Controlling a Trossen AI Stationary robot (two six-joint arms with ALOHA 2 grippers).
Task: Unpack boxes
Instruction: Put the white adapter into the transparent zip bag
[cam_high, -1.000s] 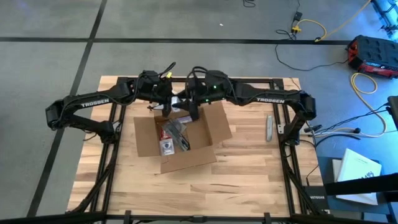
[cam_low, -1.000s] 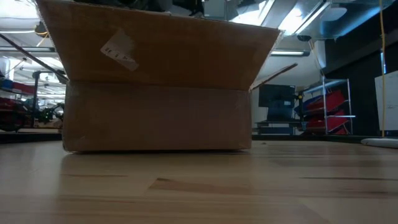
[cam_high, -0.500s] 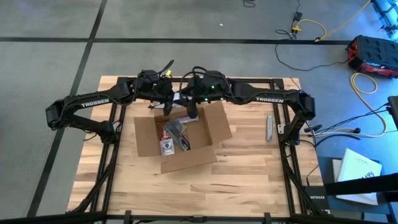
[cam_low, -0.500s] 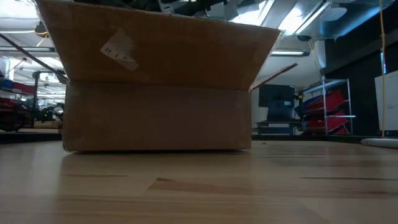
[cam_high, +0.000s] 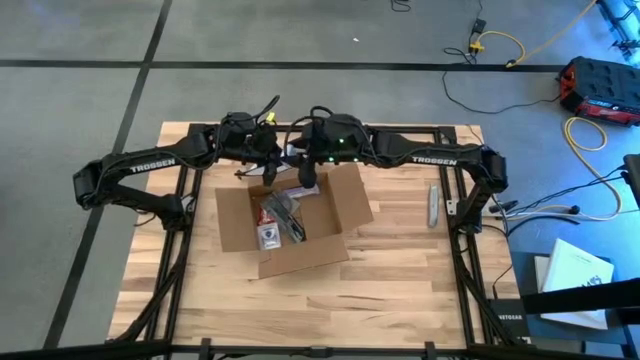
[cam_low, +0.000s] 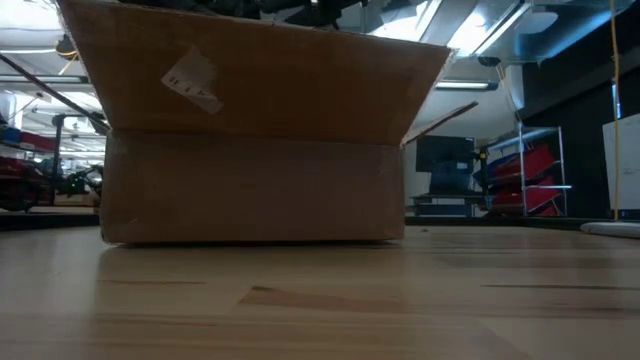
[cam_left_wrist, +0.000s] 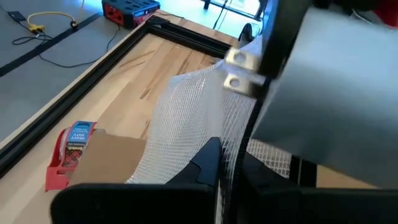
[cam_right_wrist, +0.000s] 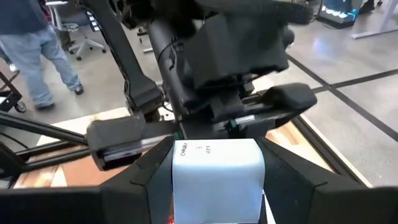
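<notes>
High view
- Cardboard box: sits open in the middle of the bench, all flaps spread outward; small packed items lie inside it, too small to name.
- Left gripper: over the box's far edge, reaching in from the box's left side.
- Right gripper: also over the box's far edge, just beside the left gripper, reaching in from the box's right side.
- Grey tool: lies on the bench well apart from the box, off its right side.

Low view
- Cardboard box: stands flat on the bench; its near flap rises tilted above the wall and bears a small white sticker.
- Arms: only dark parts show above the box's top edge; which arm they belong to cannot be told here.

Left wrist view
- Left gripper: fingers clenched on a sheet of white mesh, which fans out from between them.
- Pale block: large and close, just beside the mesh; whether the mesh is joined to it cannot be told.
- Red-and-blue object: lies against the edge of a brown box flap.

Right wrist view
- Right gripper: fingers grasp the pale block from both sides, one on each flank.
- Left arm: its dark wrist sits just beyond the block, facing this gripper.
- Person: stands on the floor in the room, well beyond the box and bench.
</notes>
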